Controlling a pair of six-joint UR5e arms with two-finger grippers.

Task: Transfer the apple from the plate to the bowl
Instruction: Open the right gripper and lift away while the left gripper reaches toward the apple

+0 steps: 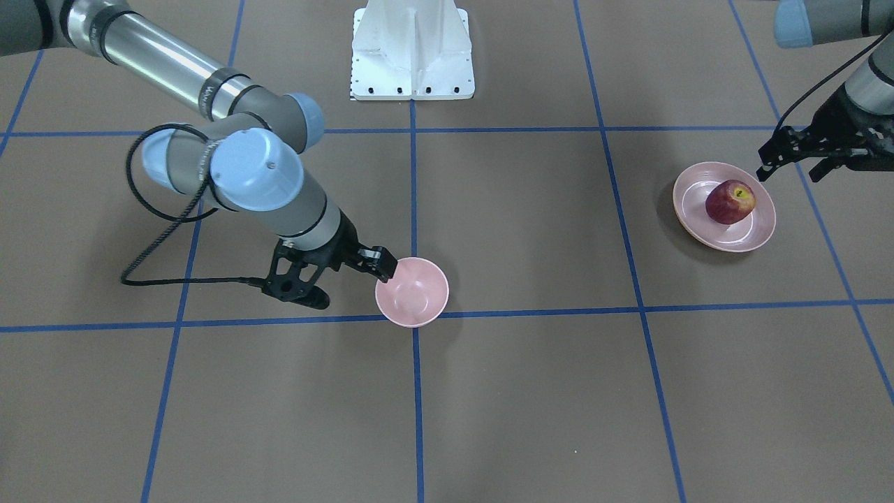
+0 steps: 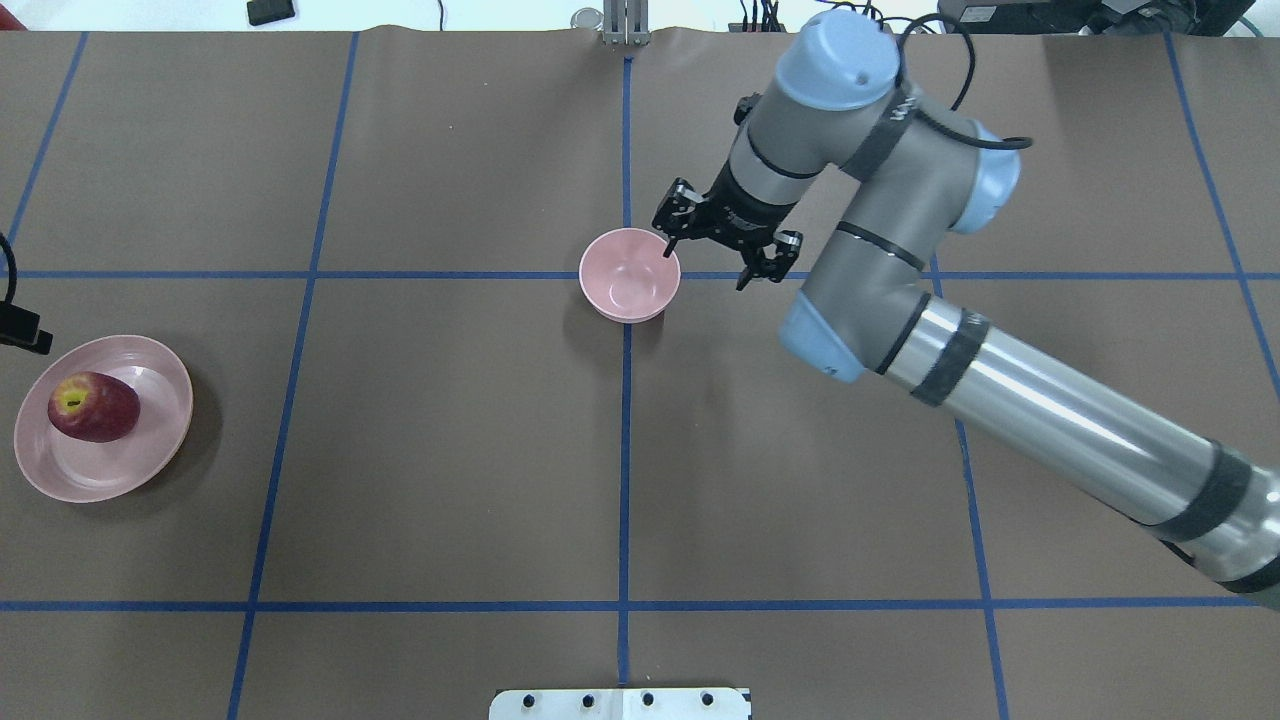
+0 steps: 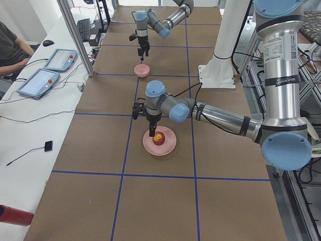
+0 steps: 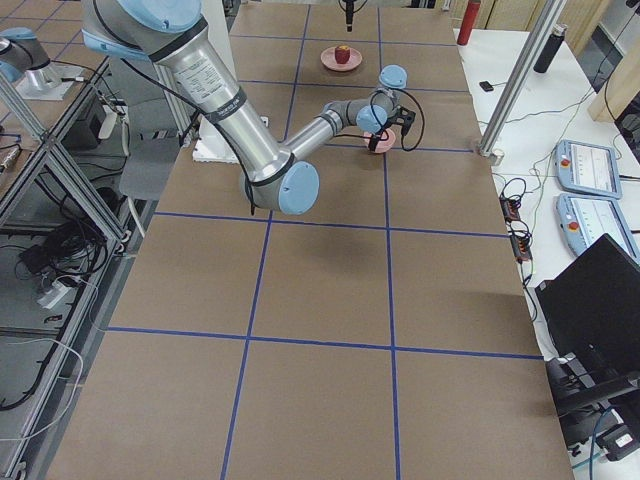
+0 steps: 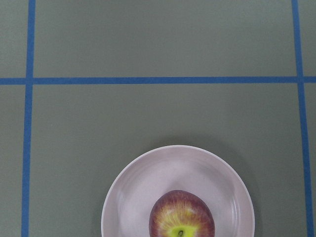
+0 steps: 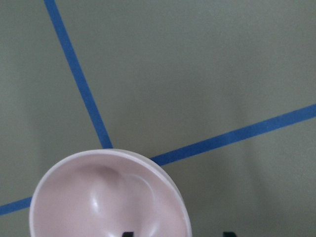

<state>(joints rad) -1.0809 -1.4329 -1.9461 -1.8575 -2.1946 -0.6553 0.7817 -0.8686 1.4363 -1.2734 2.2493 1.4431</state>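
Observation:
The dark red apple (image 1: 730, 202) with a yellow stem patch lies on the wide pink plate (image 1: 698, 209) at the table's left end; both show in the overhead view (image 2: 93, 407) and the left wrist view (image 5: 181, 218). My left gripper (image 1: 788, 173) hovers open and empty above the plate's rim on the side away from the robot's base. The small deep pink bowl (image 1: 415, 293) stands empty at mid-table. My right gripper (image 2: 706, 267) is open, low at the bowl (image 2: 630, 285). One finger is inside the rim and one is outside.
The white robot base mount (image 1: 412, 52) stands at the table's middle edge. Blue tape lines (image 2: 625, 450) grid the brown table. An operator and tablets (image 3: 45, 70) are on a side bench in the exterior left view.

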